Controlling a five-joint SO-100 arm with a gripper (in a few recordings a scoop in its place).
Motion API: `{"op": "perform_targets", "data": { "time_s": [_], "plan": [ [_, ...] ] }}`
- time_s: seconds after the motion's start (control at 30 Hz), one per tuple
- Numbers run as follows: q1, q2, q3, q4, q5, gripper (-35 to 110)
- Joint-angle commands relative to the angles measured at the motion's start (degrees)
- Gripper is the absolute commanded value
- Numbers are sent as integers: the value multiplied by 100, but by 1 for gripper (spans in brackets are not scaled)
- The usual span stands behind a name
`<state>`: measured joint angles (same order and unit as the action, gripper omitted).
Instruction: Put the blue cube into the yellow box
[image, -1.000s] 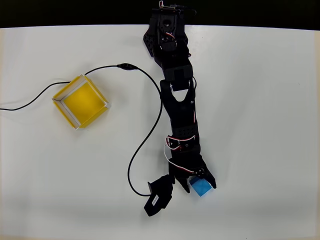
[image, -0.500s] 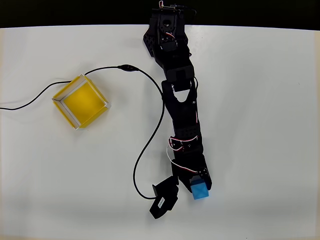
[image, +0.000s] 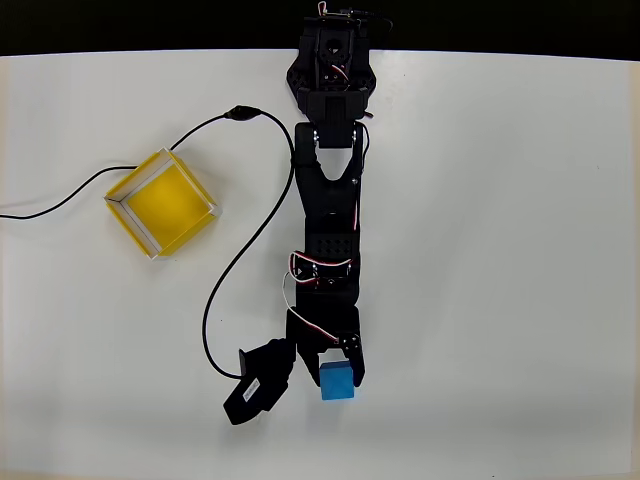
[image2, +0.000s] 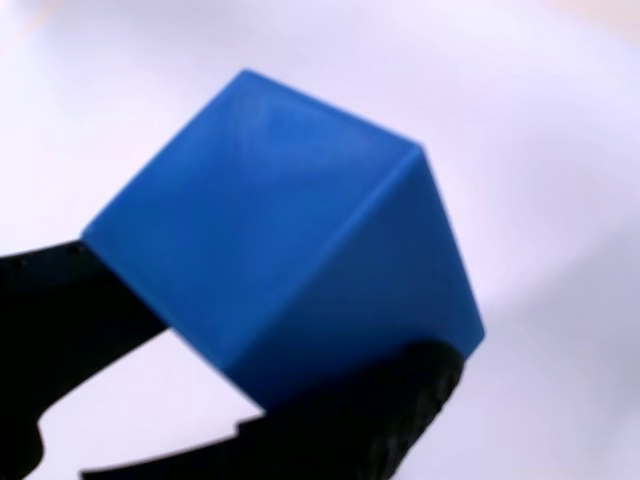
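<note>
In the overhead view the blue cube (image: 337, 382) sits at the tip of the black arm, low in the picture and just right of centre. My gripper (image: 337, 376) is shut on it, black fingers on either side. The wrist view shows the blue cube (image2: 290, 240) very close and tilted, a black fingertip (image2: 70, 320) pressing its left corner and another finger under its lower edge. The white table behind it looks blurred. The yellow box (image: 163, 202), open-topped with pale walls, lies far to the upper left, well apart from the gripper.
A black cable (image: 232, 262) curves from the arm's base region down to the wrist camera housing (image: 257, 382) left of the gripper, and a second stretch runs left past the box. The black arm (image: 328, 210) spans from the table's top edge downward.
The arm has swung to the left in the overhead view, carrying the blue cube with it. The cable and camera housing have shifted left too. The yellow box has not moved.
</note>
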<state>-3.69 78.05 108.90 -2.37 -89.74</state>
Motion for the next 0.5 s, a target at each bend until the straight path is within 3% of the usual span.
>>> {"op": "perform_targets", "data": {
  "time_s": [0.0,0.47],
  "plan": [
    [668,2021,220,246,79,15],
    [3313,4280,1740,1046,281,15]
  ]
}}
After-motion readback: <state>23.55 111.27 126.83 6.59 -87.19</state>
